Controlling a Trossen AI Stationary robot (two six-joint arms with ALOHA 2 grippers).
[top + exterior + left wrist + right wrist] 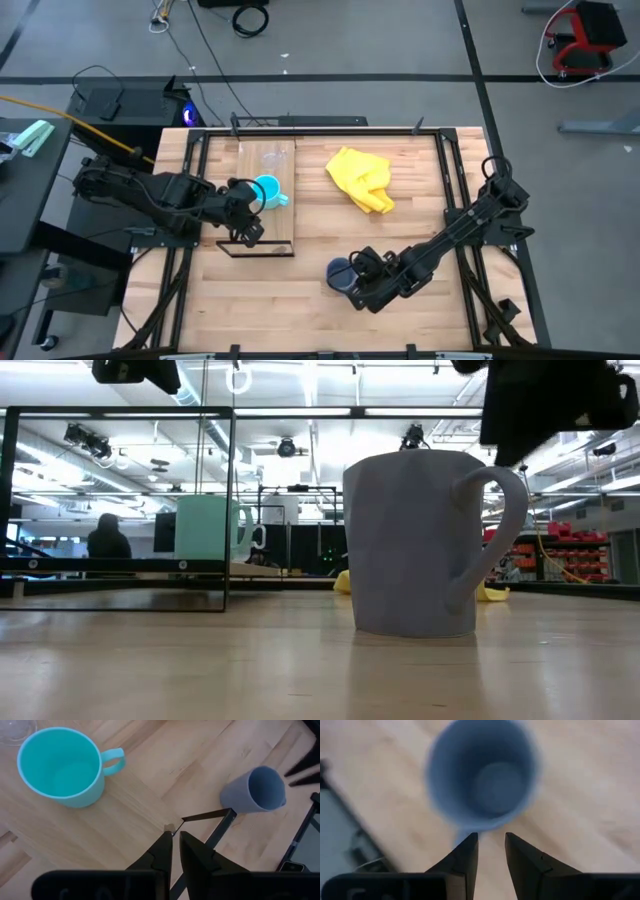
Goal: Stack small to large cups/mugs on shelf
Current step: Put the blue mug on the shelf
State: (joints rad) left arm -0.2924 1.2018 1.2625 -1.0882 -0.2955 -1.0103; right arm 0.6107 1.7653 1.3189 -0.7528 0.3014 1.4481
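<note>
The cyan mug (267, 190) (62, 767) stands upright on the light-wood shelf (282, 222), with the clear glass cup (273, 157) (15, 729) beyond it on the same board. The blue-grey mug (340, 272) (415, 545) stands upright on the tabletop, right of the shelf's black-framed near end. My left gripper (176, 831) (247, 222) hovers over that end; a narrow gap shows between its fingers and nothing is in it. My right gripper (491, 840) (360, 280) is open, tilted down just above the blue-grey mug's handle (500, 510). I see no touch.
A crumpled yellow cloth (362, 180) lies on the table right of the shelf, toward the far side. The shelf's thin black frame (228, 510) rises at its near end. Bare tabletop spreads along the near edge and on the right.
</note>
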